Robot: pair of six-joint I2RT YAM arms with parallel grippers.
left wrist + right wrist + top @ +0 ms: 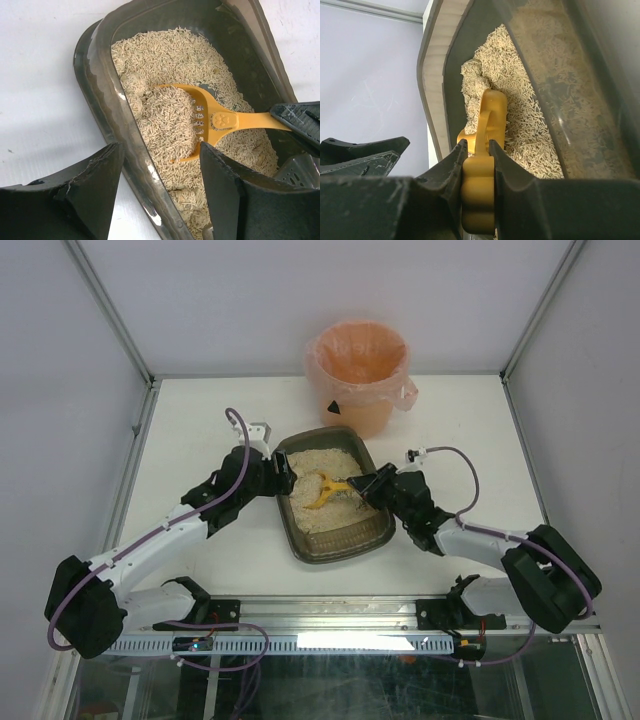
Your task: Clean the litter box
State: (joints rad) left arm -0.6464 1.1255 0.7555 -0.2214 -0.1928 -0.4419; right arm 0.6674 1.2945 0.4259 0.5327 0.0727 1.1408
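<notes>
My right tool (477, 148) pinches the handle of the yellow scoop (225, 120), its blade low under a litter clump (167, 120) so loose grains can sift away; my left tool (161, 150) stands spread astride one wall of the litter box (335, 548), probably to brace it; the box sits on the desk (200, 430), just before the pink-lined bin (358, 370).

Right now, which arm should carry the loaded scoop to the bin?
Probably right: right gripper is shut on the scoop handle, litter heaped on it. Left gripper is open, straddling the litter box rim.
</notes>
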